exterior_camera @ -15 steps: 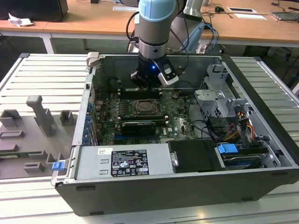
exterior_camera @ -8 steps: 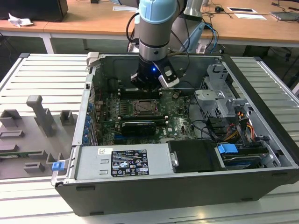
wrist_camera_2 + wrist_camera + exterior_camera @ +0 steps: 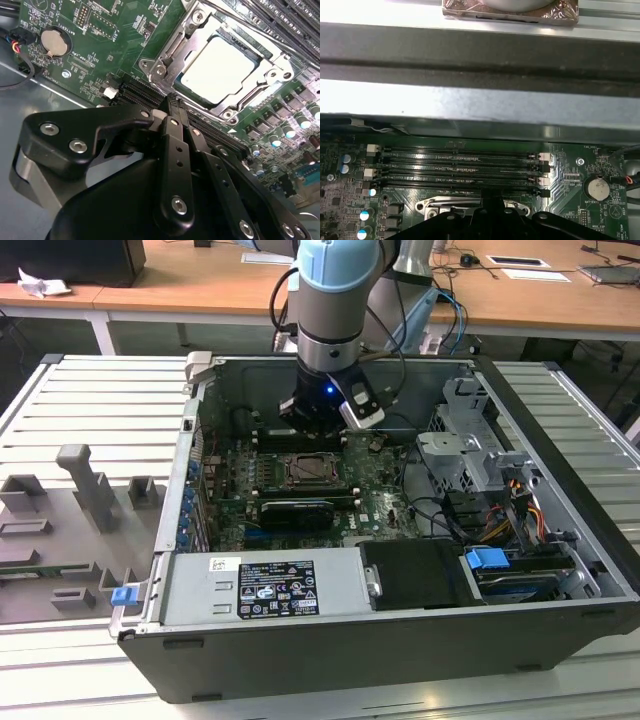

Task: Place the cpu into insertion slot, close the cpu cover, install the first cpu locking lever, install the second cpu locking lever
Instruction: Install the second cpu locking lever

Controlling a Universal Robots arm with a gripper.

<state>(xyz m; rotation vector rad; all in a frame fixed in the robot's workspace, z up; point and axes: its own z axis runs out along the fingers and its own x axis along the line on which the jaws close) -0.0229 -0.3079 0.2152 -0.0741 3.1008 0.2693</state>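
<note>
In the exterior view, the robot arm point(image 3: 335, 300) reaches down from the top centre of the frame into an open computer case point(image 3: 400, 640) that lies on a grey ribbed table point(image 3: 90, 400). The gripper point(image 3: 318, 422) hangs just above the green motherboard point(image 3: 375, 505), right behind the insertion slot point(image 3: 310, 472), which sits near the middle of the frame.

In the second wrist view, the gripper point(image 3: 172, 102) fills the lower half of the frame, its two black fingers point(image 3: 175, 145) pressed together with nothing between them. Their tips hang over the long black slots point(image 3: 145, 95) just beside the socket. The cpu point(image 3: 217, 70) lies flat in the insertion slot point(image 3: 227, 115) in the upper right of that frame, its pale metal face showing through the window of the cpu cover point(image 3: 172, 55), which lies down around it. A round coin battery point(image 3: 54, 42) sits on the board in the upper left.

In the first wrist view, the black memory slots point(image 3: 460, 167) run across the lower half of the frame, with the case wall point(image 3: 480, 105) above them and the coin battery point(image 3: 598, 189) at the lower right.

Whether the locking levers are latched, I cannot tell.
</note>
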